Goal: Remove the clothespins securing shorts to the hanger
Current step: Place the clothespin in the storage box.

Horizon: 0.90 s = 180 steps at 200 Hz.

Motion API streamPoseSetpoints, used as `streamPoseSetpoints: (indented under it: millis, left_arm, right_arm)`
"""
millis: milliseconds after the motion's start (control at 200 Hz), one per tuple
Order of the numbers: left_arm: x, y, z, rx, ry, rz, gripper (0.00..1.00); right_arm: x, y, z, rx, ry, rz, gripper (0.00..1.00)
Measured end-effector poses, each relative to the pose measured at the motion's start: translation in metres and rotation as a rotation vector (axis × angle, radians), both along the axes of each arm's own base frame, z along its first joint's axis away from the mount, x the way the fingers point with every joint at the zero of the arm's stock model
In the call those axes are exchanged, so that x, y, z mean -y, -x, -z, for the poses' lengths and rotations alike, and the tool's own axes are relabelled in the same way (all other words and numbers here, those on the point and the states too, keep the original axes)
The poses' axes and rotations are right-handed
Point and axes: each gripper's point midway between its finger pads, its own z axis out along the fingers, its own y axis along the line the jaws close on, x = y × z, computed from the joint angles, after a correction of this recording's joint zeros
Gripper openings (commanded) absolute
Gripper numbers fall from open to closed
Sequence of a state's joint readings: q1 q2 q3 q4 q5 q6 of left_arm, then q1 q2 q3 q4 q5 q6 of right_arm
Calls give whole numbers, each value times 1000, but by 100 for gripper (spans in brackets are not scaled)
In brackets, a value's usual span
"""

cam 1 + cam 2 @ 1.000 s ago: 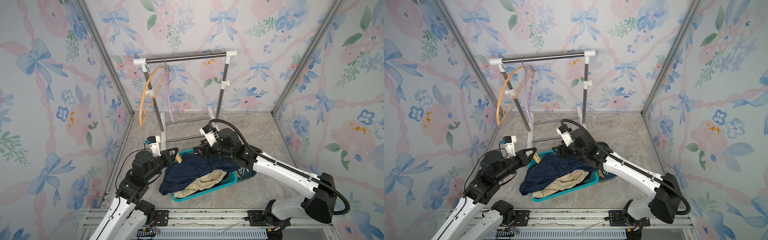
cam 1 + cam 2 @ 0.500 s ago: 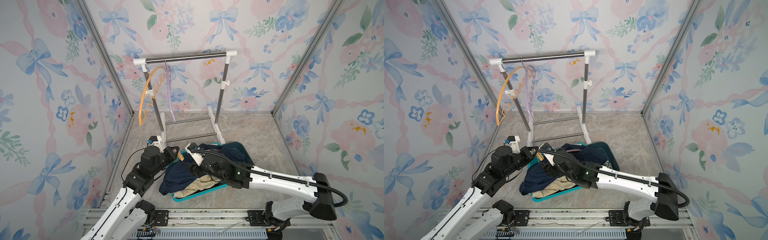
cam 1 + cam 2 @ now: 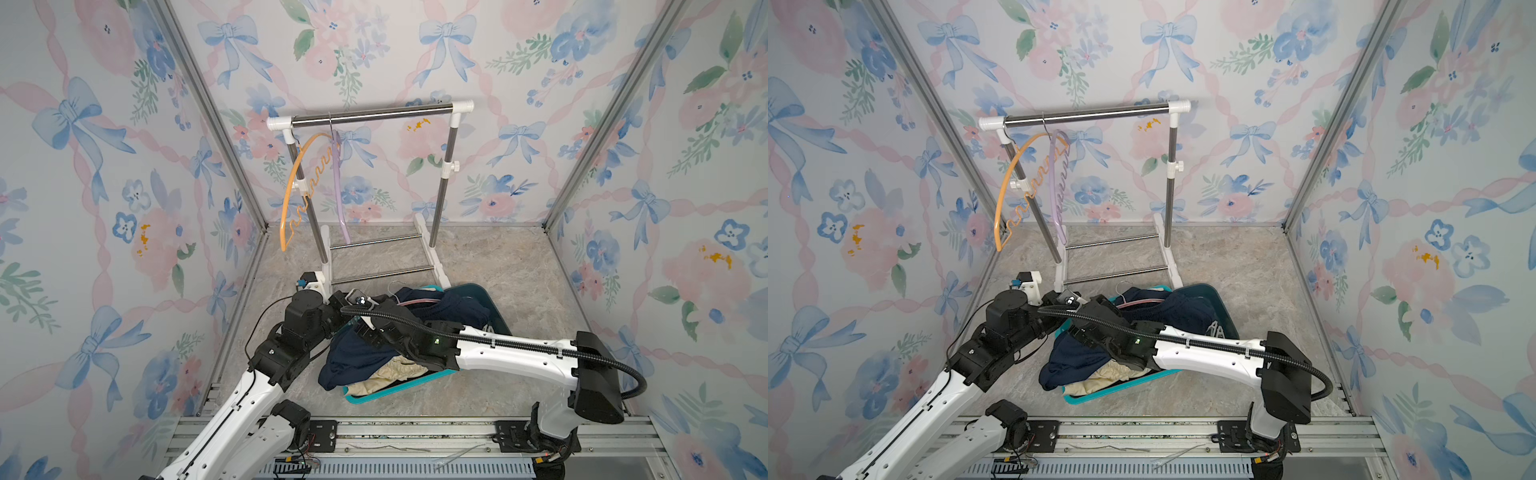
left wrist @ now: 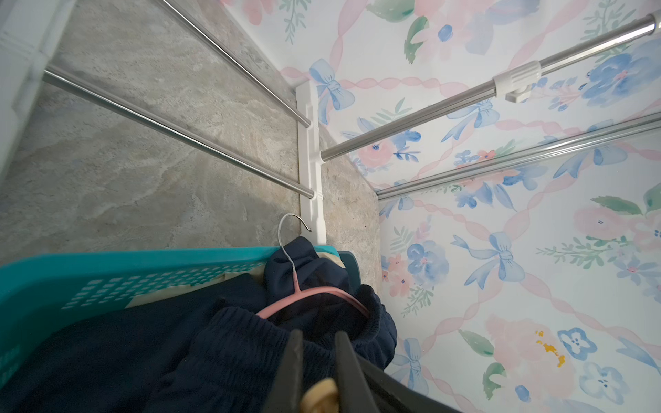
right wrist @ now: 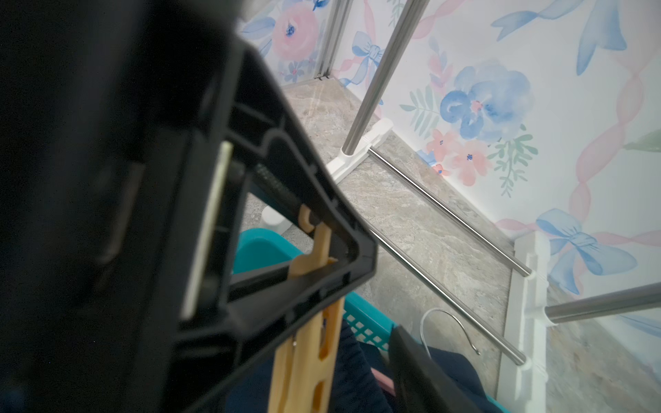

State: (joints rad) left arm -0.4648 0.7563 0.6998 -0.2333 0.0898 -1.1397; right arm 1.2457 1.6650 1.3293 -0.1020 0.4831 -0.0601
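Grey tabletop (image 3: 498,266) lies bare right of one teal basket (image 3: 374,397) holding two shorts (image 3: 353,357), navy and cream, and one pink hanger (image 4: 314,296). Left gripper (image 4: 318,338) jaws clench one orange clothespin (image 5: 307,357); right gripper (image 3: 360,329) jaws gape beside it.

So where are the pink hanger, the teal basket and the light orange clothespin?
pink hanger (image 4: 299,290), left wrist view, neck.
teal basket (image 4: 143,262), left wrist view, rim.
light orange clothespin (image 5: 300,364), right wrist view, body.
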Motion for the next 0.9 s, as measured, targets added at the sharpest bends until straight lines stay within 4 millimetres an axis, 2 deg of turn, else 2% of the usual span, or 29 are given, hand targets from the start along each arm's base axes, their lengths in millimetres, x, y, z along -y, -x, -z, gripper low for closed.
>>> streamPoseSetpoints:
  millis: [175, 245, 290, 435, 510, 545, 630, 785, 860, 900]
  left_arm:
    - [2, 5, -6, 10, 22, 10, 0]
    - [2, 5, -6, 7, 31, 6, 0]
    - [3, 4, -10, 19, 46, 4, 0]
    - [2, 2, -18, 44, 63, -7, 0]
    - [2, 2, -18, 46, 66, -10, 21]
    - [1, 1, -18, 47, 66, -13, 34]
    - [-1, 1, -15, 34, 62, -31, 49]
    - [-10, 2, -8, 27, 7, -62, 87]
    - [-16, 2, -12, 51, -17, -83, 97]
    - [-20, 2, -17, 71, -33, -94, 98]
  right_arm:
    - [0, -9, 0, 54, 17, 37, 49]
    - [-1, -11, 0, 68, 20, 43, 32]
    - [-2, -11, -1, 60, -1, 48, 25]
    - [-4, -11, -5, 69, -17, 52, 20]
    - [-4, -11, -6, 72, -19, 55, 15]
    - [-3, -11, -6, 74, -18, 57, 14]
    - [-1, -12, -5, 91, -6, 66, 14]
    - [5, -10, -11, 104, -17, 78, 13]
    - [8, -7, -18, 106, -34, 75, 13]
    - [11, -4, -21, 106, -39, 73, 12]
